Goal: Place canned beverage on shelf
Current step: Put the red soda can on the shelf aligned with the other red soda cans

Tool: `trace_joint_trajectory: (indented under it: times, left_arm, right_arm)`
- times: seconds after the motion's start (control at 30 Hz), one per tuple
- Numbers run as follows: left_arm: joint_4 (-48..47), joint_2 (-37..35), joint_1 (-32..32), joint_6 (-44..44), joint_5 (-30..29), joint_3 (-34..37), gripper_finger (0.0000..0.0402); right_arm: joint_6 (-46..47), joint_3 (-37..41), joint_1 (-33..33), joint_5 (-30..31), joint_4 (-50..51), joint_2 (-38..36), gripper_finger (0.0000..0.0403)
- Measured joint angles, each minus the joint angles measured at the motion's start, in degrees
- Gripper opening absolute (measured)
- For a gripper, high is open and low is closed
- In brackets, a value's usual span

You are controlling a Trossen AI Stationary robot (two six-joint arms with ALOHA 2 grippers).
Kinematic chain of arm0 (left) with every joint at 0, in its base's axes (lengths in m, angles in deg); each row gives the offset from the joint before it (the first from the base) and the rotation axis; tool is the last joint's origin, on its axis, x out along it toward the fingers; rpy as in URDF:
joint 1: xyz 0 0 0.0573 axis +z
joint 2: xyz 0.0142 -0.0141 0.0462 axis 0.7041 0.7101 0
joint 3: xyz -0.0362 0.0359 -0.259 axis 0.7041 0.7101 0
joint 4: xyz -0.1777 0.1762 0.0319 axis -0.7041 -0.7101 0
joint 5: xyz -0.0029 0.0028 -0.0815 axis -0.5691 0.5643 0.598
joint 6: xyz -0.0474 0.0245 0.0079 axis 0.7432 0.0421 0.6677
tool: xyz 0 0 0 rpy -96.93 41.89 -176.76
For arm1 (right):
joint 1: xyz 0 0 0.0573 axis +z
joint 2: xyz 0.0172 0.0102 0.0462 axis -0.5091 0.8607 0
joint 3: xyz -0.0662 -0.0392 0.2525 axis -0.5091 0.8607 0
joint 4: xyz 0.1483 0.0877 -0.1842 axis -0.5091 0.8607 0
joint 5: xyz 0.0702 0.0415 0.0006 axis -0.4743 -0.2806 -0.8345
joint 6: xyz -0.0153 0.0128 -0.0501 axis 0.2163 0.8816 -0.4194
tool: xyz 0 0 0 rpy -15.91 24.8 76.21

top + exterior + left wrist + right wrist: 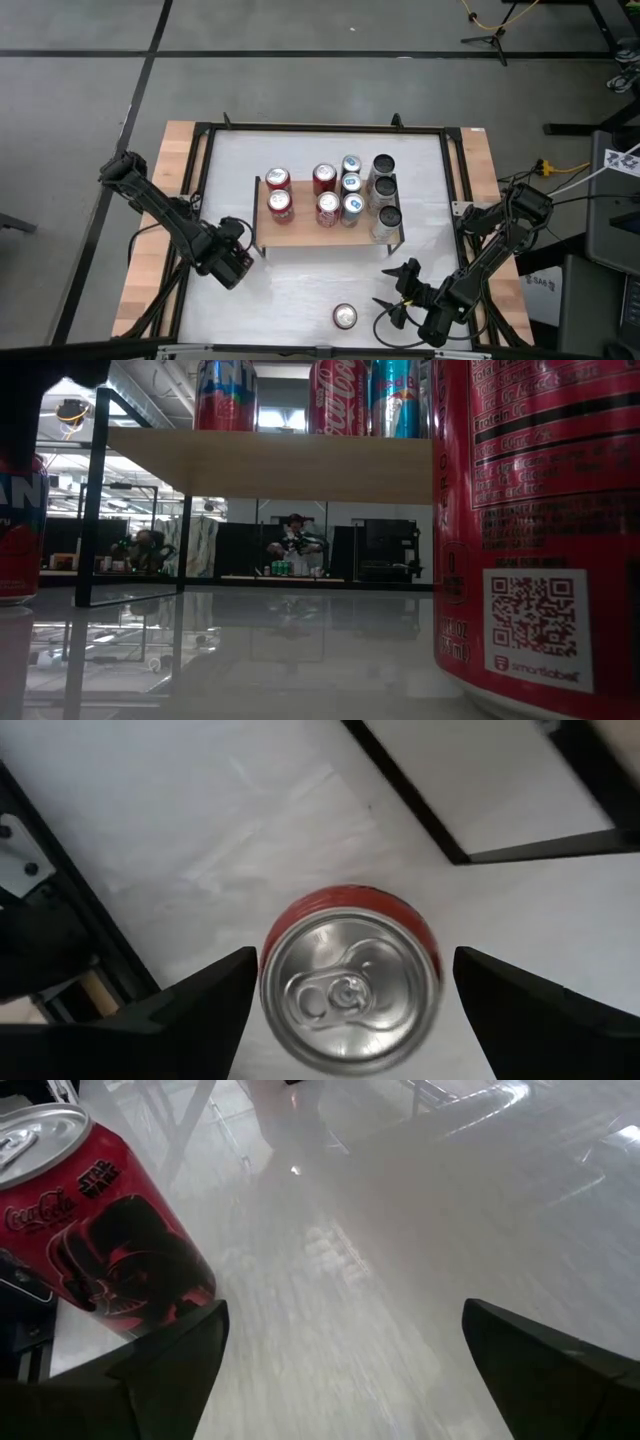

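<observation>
A red canned beverage (350, 990) stands upright on the white table, left of the shelf (310, 235). My left gripper (235, 265) hides it in the high view. That gripper (355, 960) points down over it, open, one finger on each side of the silver top. I see no contact. The low view shows this can (18, 530) at its left edge. The shelf (280, 465) carries several upright cans (340, 190). A second red can (344, 317) stands near the table's front edge. My right gripper (398, 292) waits open beside it.
The second red can (100, 1230) stands just outside one finger of my right gripper (345, 1310) and fills the low view's right side (540, 510). The shelf's black legs (257, 215) stand close to the left arm. The black table frame (200, 190) runs along the edges.
</observation>
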Motion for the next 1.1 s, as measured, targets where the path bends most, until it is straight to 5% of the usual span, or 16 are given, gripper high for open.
trace_joint_trajectory:
  times: [0.7,1.1]
  left_arm:
    - [-0.02,4.8,0.0,-4.9,0.07,0.0,0.0329]
    - [-0.08,4.77,-0.02,-4.96,0.29,-0.07,0.0273]
  right_arm:
    - [0.0,0.0,0.0,0.0,0.07,0.0,0.0392]
    - [0.0,0.0,0.0,0.0,0.31,0.0,0.0392]
